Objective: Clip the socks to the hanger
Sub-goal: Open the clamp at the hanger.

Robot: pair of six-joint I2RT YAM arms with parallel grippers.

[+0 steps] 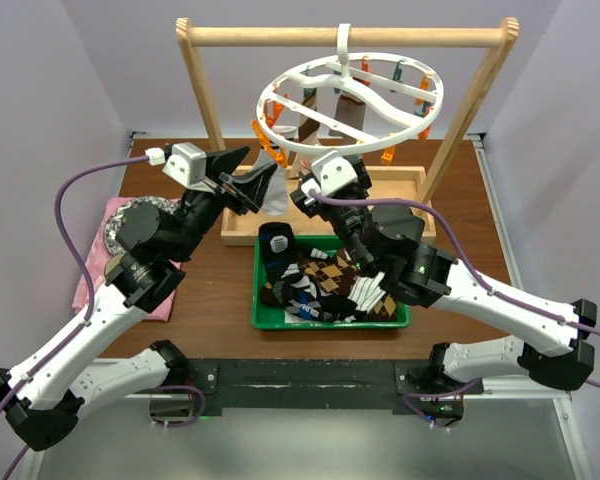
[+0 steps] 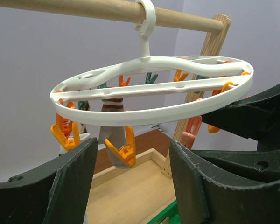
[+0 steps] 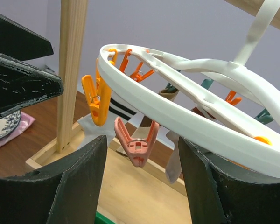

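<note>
Light, limp socks (image 1: 320, 285) in the green tray (image 1: 330, 325), six o'clock from the hanger (image 2: 144, 116), probably pinch best at a cuff; the left gripper (image 2: 133, 149) and right gripper (image 3: 142, 144) have their jaws apart, empty.

Robotics lab, plain walls (image 1: 50, 90), table-mounted arms (image 1: 75, 340)

White hanger (image 2: 144, 116), orange and teal pegs (image 2: 122, 150); brown argyle and striped socks (image 1: 325, 285); green tray (image 1: 310, 325).
</note>
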